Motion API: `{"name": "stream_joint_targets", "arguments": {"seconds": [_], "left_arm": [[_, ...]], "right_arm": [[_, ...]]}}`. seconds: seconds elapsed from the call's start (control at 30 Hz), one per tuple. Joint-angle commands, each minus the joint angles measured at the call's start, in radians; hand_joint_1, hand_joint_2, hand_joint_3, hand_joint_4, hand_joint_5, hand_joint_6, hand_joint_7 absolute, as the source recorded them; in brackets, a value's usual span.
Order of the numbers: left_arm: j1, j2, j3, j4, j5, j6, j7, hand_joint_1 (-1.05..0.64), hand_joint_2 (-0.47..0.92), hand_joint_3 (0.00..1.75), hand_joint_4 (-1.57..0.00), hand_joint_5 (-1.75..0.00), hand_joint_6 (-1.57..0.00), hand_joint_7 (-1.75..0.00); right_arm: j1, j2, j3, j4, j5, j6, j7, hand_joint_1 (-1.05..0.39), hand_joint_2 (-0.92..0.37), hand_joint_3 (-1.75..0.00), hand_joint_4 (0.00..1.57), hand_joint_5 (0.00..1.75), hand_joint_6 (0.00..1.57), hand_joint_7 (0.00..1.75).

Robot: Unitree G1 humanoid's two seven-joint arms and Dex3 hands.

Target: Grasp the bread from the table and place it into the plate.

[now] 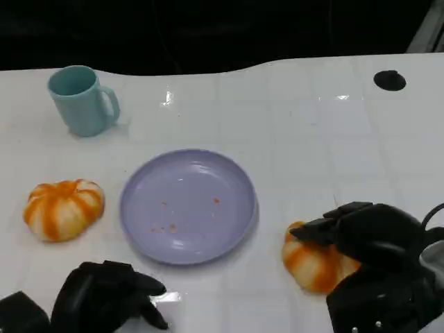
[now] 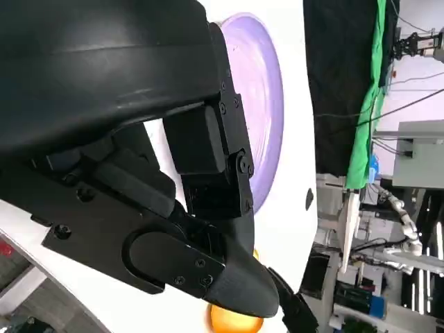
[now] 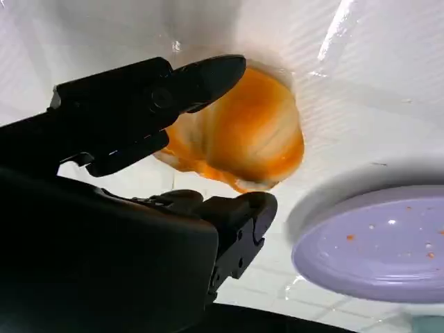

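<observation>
Two orange-and-white striped bread buns lie on the white table. One bread [image 1: 64,209] sits left of the lilac plate [image 1: 187,206]. The other bread [image 1: 310,266] [image 3: 243,132] lies right of the plate, on the table under my right hand [image 1: 371,243]. In the right wrist view, one finger [image 3: 173,90] reaches over this bun and the thumb [image 3: 239,215] sits just off its other side, fingers apart. My left hand [image 1: 111,295] [image 2: 173,173] hovers near the front edge, holding nothing. The plate [image 3: 374,243] [image 2: 267,104] holds only crumbs.
A teal mug [image 1: 82,99] stands at the back left. A small black disc [image 1: 389,80] lies at the back right. The table's far edge runs close behind them, with darkness beyond.
</observation>
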Motion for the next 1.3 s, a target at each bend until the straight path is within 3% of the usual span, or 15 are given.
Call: {"name": "stream_joint_targets", "arguments": {"seconds": [0.03,0.17,0.33,0.47,0.57,0.63,0.7,0.77,0.83,0.9,0.93,1.0,1.1,1.2,1.3], "left_arm": [[0.01,0.016,0.004,-0.014,-0.002,-0.005,0.002,-1.05,0.87,0.0,-1.47,-0.67,-1.57,-0.18],[0.01,0.018,0.002,-0.016,-0.004,0.001,-0.002,-1.05,0.87,0.0,-1.47,-0.67,-1.57,-0.18],[0.011,0.017,-0.001,-0.024,0.001,0.002,0.004,-1.05,0.87,0.0,-1.46,-0.66,-1.57,-0.17],[0.012,0.014,-0.001,-0.025,0.002,0.002,0.008,-1.05,0.87,0.0,-1.47,-0.67,-1.57,-0.18],[0.012,0.012,0.0,-0.026,-0.001,0.002,0.006,-1.05,0.87,0.0,-1.47,-0.67,-1.57,-0.18],[0.014,0.011,0.0,-0.03,0.0,0.005,0.009,-1.05,0.87,0.0,-1.48,-0.66,-1.57,-0.17],[0.014,0.012,-0.001,-0.03,0.004,0.0,0.012,-1.05,0.87,0.0,-1.48,-0.66,-1.57,-0.17],[0.013,0.013,-0.001,-0.028,0.008,-0.005,0.015,-1.05,0.88,0.0,-1.48,-0.66,-1.57,-0.17],[0.012,0.013,0.0,-0.025,0.009,-0.005,0.015,-1.05,0.88,0.0,-1.48,-0.66,-1.57,-0.17],[0.01,0.013,0.001,-0.022,0.008,-0.007,0.013,-1.05,0.88,0.0,-1.48,-0.66,-1.57,-0.17],[0.009,0.013,0.001,-0.02,0.009,-0.009,0.013,-1.05,0.88,0.0,-1.48,-0.66,-1.57,-0.17],[0.009,0.014,0.001,-0.019,0.011,-0.012,0.014,-1.05,0.88,0.0,-1.48,-0.66,-1.57,-0.17],[0.01,0.013,0.001,-0.023,0.009,-0.002,0.017,-1.05,0.88,0.0,-1.49,-0.66,-1.57,-0.18],[0.011,0.014,0.0,-0.021,0.01,-0.008,0.014,-1.05,0.88,0.0,-1.49,-0.65,-1.57,-0.18],[0.01,0.014,0.0,-0.018,0.012,-0.013,0.016,-1.05,0.88,0.0,-1.49,-0.65,-1.57,-0.18]], "right_arm": [[-0.014,-0.011,0.01,0.032,-0.018,0.005,-0.036,-0.47,-0.85,-0.01,0.23,0.12,0.32,0.0],[-0.026,-0.007,0.022,0.067,-0.026,0.007,-0.053,-0.46,-0.87,-0.01,0.25,0.11,0.34,0.01],[-0.062,0.009,0.051,0.159,-0.029,-0.007,-0.088,-0.4,-0.9,-0.01,0.44,0.12,0.47,0.04],[-0.094,0.028,0.068,0.253,-0.012,-0.04,-0.14,-0.34,-0.91,0.0,0.74,0.12,0.63,0.05],[-0.113,0.048,0.072,0.338,0.004,-0.091,-0.233,-0.25,-0.9,0.0,1.04,0.19,0.85,0.08],[-0.124,0.061,0.069,0.393,0.022,-0.138,-0.308,-0.14,-0.91,-0.03,1.04,0.78,1.14,0.09],[-0.14,0.064,0.08,0.436,0.012,-0.167,-0.371,-0.11,-0.92,-0.11,0.98,1.25,1.31,0.12],[-0.153,0.068,0.088,0.474,0.002,-0.192,-0.433,-0.11,-0.91,-0.18,0.94,1.44,1.38,0.19],[-0.159,0.076,0.087,0.501,0.009,-0.207,-0.48,-0.13,-0.86,-0.32,0.89,1.61,1.17,0.68],[-0.163,0.085,0.084,0.525,0.012,-0.226,-0.543,-0.14,-0.79,-0.45,0.87,1.7,1.01,1.05],[-0.164,0.09,0.081,0.539,0.015,-0.241,-0.581,-0.14,-0.75,-0.5,0.87,1.72,0.98,1.12],[-0.169,0.099,0.077,0.567,0.021,-0.275,-0.651,-0.13,-0.56,-0.86,0.89,1.74,0.92,1.26],[-0.173,0.113,0.067,0.602,0.038,-0.33,-0.744,-0.11,-0.4,-1.14,0.9,1.75,0.86,1.44],[-0.176,0.126,0.061,0.624,0.046,-0.361,-0.814,-0.1,-0.32,-1.23,0.92,1.75,0.81,1.57],[-0.177,0.139,0.053,0.632,0.054,-0.392,-0.869,-0.1,-0.27,-1.27,0.96,1.75,0.83,1.57]]}}
